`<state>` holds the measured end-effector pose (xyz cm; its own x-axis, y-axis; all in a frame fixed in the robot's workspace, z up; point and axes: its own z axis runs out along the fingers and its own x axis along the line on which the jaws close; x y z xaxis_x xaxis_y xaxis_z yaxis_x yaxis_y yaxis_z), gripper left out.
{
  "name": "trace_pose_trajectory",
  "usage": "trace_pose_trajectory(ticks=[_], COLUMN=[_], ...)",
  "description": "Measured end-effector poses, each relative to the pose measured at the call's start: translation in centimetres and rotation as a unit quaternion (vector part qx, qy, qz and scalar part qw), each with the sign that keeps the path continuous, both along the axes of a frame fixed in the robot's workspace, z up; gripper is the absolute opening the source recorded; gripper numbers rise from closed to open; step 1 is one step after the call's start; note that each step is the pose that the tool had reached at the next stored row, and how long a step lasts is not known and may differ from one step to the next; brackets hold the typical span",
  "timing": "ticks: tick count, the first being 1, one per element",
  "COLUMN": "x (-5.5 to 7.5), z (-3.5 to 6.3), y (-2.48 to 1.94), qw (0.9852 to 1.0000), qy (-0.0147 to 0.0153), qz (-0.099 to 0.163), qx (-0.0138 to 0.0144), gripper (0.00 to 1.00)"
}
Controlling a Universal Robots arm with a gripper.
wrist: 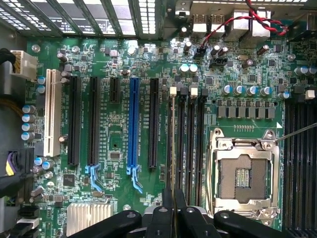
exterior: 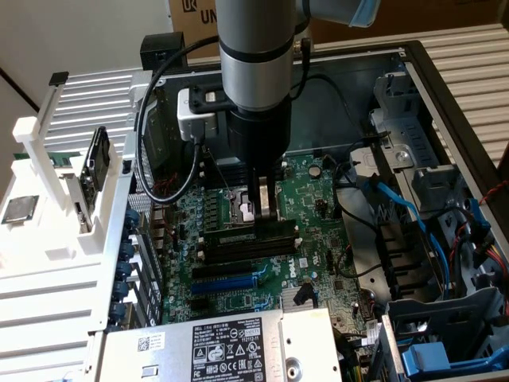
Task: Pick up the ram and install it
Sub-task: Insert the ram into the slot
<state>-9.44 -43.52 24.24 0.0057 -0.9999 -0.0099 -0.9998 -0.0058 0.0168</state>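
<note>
My gripper (exterior: 266, 208) hangs low over the green motherboard (exterior: 310, 199), inside the open computer case. It is shut on the ram (exterior: 277, 228), a thin stick held edge-down, which looks dark in the exterior view. The stick sits right over the black memory slots (exterior: 246, 247), at or touching the slot farthest from the CPU socket (exterior: 238, 208). In the wrist view, the gripper (wrist: 173, 203) has its black fingers pressed together, and the ram (wrist: 172, 163) runs edge-on along one of the memory slots (wrist: 190, 144). I cannot tell how deep it sits.
A blue expansion slot (wrist: 132, 124) and black slots lie beside the memory slots. The open CPU socket (wrist: 242, 176) is on their other side. A labelled power supply (exterior: 231, 346) is at the front. Blue cables (exterior: 398, 207) and drive cages are on the exterior view's right. A white rack (exterior: 48, 159) stands at its left.
</note>
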Motion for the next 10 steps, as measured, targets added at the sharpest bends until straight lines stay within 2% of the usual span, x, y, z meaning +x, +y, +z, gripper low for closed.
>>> trace_pose_trajectory(ticks=[10], x=[-0.15], z=[-0.11], y=[0.05], qw=[0.9999], qy=[0.0], qz=[-0.014], qx=[-0.0001], gripper=[0.13])
